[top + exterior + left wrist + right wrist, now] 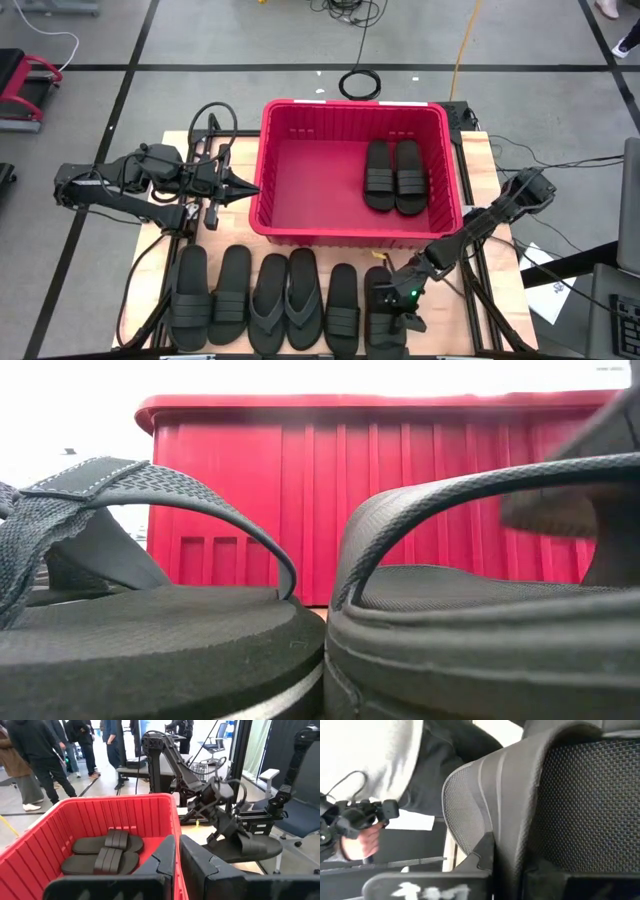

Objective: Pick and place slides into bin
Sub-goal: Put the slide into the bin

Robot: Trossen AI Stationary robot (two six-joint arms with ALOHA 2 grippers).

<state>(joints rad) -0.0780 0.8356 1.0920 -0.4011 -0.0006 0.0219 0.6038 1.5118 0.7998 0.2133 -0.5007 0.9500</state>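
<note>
The right gripper (393, 325) is clamped on the strap of the rightmost sandal (381, 312) in the tabletop row; the left jaws are closed empty. The sandal may slip or snag the bin (262, 175) rim.

The bin (355, 170) stands open from above, its left half bare while two slides (394, 176) lie at its right. Before its front wall, a row of slides (270, 298) fills the table edge, with the right gripper (392, 322) clamped over the rightmost. The left gripper (240, 188) hangs just beside the bin's left wall.

People (35, 755) stand beyond the table; possibly an office chair (300, 810).
</note>
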